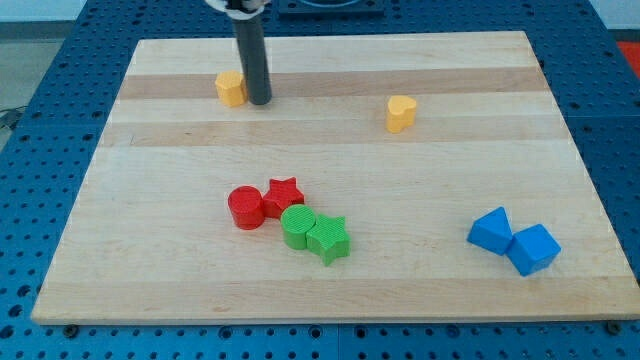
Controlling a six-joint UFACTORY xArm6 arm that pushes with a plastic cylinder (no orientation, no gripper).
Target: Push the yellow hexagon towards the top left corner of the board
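No claw shows in the camera view: the arm ends in a straight dark rod with nothing to open or close, and my tip [259, 101] rests on the pale wooden surface [330, 290], just beside the yellow hexagon block [231, 88], on that block's right in the view and seemingly touching it. The hexagon sits near the surface's top left corner. A yellow heart-shaped block [401, 113] stands well to the hexagon's right. Far below the hexagon, a red cylinder [246, 208], red star [284, 193], green cylinder [297, 226] and green star [329, 238] cluster together. Two blue blocks [513, 241] touch far to the hexagon's lower right.
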